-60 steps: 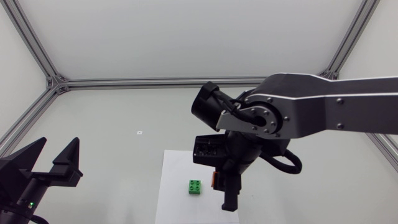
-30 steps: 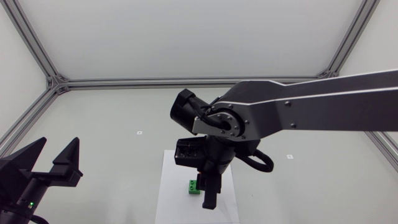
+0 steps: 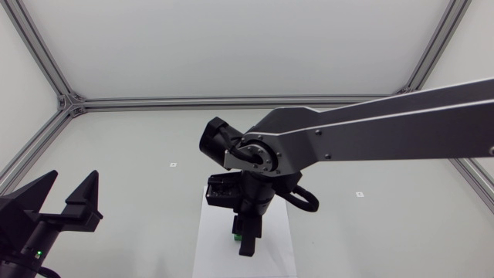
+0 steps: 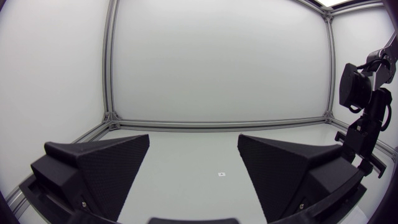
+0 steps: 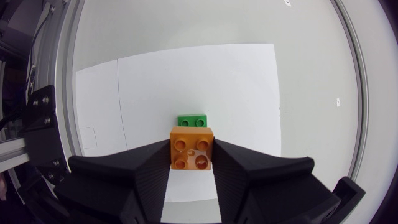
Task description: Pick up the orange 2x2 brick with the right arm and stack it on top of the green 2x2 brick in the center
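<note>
Has the silver-grey right arm [image 3: 370, 135] in from the right side, across the pale grey bench [image 3: 131, 147] to just past its middle. Points the black wrist down over a white paper sheet [image 3: 207, 251] lying at the near middle of the bench.

Grasps an orange 2x2 plastic brick [image 5: 192, 148] in the right jaws, one black wedge pressed against each of two opposite sides, four studs facing the wrist camera. Hangs the orange brick over the sheet, right by a green 2x2 plastic brick [image 5: 191, 121] that sits on the paper just ahead of the jaws, studs up, its near part hidden behind the orange one. Cannot tell whether the two bricks touch.

From overhead, shows only a sliver of green beside the black wedges, with the orange brick hidden under the wrist.

Rests the left arm [image 3: 31, 232] at the left near corner of the bench, well apart from the sheet and both bricks. Holds the left jaws released, wedges spread wide and pointing across the bench.

Shows a small white mark [image 3: 173, 164] on the bench, left of the sheet and farther back.
</note>
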Tool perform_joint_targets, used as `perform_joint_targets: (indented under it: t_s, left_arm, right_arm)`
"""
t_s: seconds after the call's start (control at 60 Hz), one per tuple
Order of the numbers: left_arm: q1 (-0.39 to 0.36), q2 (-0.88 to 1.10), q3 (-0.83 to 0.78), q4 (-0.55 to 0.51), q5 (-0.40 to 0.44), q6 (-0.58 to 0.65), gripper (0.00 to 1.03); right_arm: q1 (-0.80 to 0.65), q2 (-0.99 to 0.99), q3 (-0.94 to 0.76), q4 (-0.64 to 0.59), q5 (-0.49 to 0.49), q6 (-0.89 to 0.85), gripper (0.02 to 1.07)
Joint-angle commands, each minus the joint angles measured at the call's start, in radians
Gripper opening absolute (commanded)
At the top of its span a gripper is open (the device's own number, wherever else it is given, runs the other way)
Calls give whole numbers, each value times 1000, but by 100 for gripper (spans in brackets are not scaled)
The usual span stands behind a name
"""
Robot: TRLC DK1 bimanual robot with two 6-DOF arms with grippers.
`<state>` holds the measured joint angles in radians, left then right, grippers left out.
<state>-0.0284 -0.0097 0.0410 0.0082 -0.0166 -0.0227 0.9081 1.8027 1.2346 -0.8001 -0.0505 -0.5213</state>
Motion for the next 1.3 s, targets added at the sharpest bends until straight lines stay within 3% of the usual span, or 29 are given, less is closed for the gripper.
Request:
perform_joint_targets:
  t_s: [0.0,1.283]
  left_arm:
    - [-1,-4,-41,-11,3,6,99]
    - [-1,-4,-41,-11,3,6,99]
  right_arm:
    - [8,32,14,10,6,-14,25]
    - [11,130,45,35,21,-74,26]
